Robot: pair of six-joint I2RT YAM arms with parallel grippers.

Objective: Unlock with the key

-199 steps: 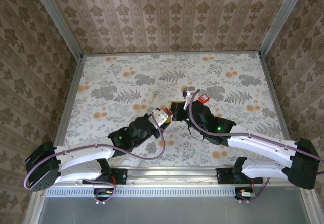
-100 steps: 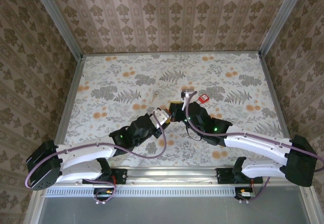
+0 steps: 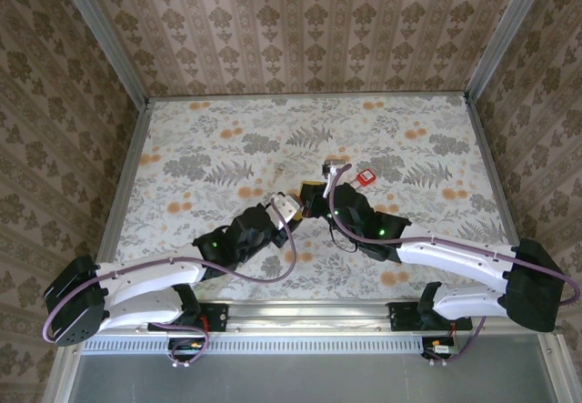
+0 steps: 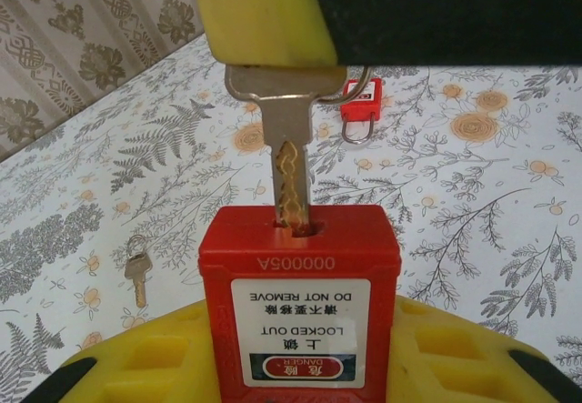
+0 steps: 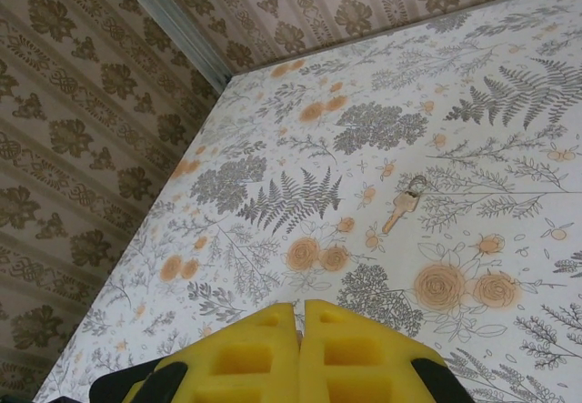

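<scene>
Near the table's [image 3: 209,130] middle, both grippers met over the floral cloth. Left gripper [image 4: 300,367] had its fingers [image 4: 155,367] clamped on the red padlock [image 4: 300,276], one yellow pad on each side of the body. The keyway [image 4: 298,230] end faced the other arm. This looked like a brace, so the lock couldn't spin or slide while the key was worked. The lock was held up off the table.

Right gripper [image 5: 300,330] showed its fingers pressed together in its own wrist view. In the left wrist view one of its yellow fingers pinched the key [image 4: 289,148] by the bow, so it was closed on the key. Holding the bow left the whole blade free and probably gave leverage for a twist.

The blade was lined up with the keyway and its tip was inside. Most of the wavy-cut blade was outside the lock. Judged step: insertion, not seated, no turn yet. The shackle was hidden below, so I couldn't tell whether it was locked.

The next move would likely need a straight push along the blade, then a twist. The risks were an off-axis jam or the bow slipping in the pads.

A spare padlock [image 4: 362,101] lay on the table just right of the grippers. A loose key [image 4: 136,274] lay far-left of them. Both were apart from the work.
</scene>
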